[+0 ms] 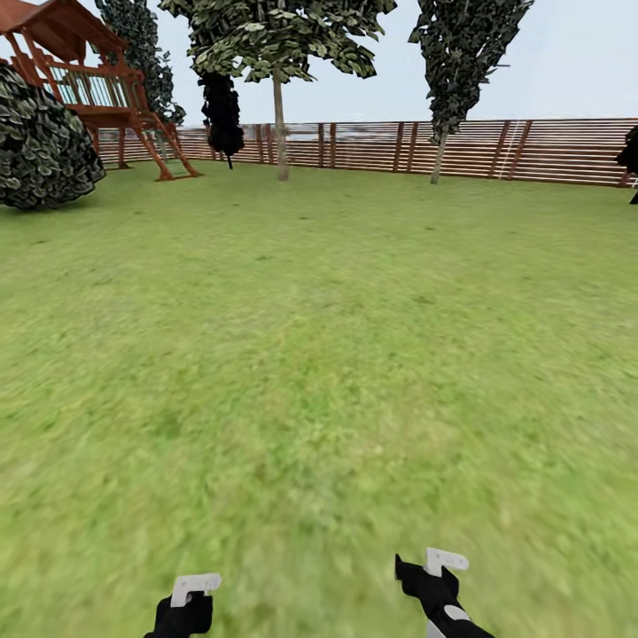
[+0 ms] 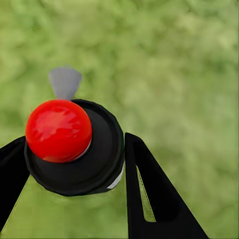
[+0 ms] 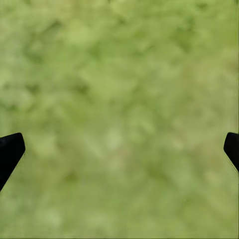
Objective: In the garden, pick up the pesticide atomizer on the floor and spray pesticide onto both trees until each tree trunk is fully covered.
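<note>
pesticide atomizer (image 2: 74,149) sits clamped in the left end effector (image 2: 69,169), right end effector (image 3: 119,149) spread empty, so drive straight toward the two pale trunks (image 1: 281,133) by the fence (image 1: 372,146), nozzle levelled.

A red-brown wooden play tower (image 1: 93,84) stands at the upper left of the frame, a round dark bush (image 1: 40,142) just left of it. An all-black tree (image 1: 221,111) rises near the top, left of centre.
</note>
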### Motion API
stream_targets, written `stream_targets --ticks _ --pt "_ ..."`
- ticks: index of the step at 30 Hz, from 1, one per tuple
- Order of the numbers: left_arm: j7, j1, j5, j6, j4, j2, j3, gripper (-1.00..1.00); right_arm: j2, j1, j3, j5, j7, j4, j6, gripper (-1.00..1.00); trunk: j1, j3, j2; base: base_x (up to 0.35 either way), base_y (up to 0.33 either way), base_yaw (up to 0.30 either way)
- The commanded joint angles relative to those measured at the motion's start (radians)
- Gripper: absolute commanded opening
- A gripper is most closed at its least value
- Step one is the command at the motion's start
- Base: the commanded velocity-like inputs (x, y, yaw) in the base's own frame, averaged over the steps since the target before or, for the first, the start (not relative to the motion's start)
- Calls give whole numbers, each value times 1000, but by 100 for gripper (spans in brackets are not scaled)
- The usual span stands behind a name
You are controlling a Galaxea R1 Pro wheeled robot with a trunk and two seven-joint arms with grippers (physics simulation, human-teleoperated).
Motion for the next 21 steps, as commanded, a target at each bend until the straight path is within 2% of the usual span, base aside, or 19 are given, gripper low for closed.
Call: stream_targets --ticks 1,3,5,7,21 --pt "0 0 0 0 0 0 0 -100 -1 0 0 0 -1 0 0 100 0 0 0 341 0 0" --pt "0 0 0 0 0 0 0 -100 -3 0 0 0 -1 -1 0 100 0 0 0 341 0 0" --pt "0 0 0 0 0 -1 0 -100 -23 0 0 0 -2 -2 0 100 0 0 0 341 0 0" --pt "0 0 0 0 0 -3 -1 -100 -32 0 1 0 -2 -2 0 100 0 0 0 341 0 0" --pt "0 0 0 0 0 -3 -1 -100 -36 0 0 0 -2 -3 0 100 0 8 0 341 0 0"
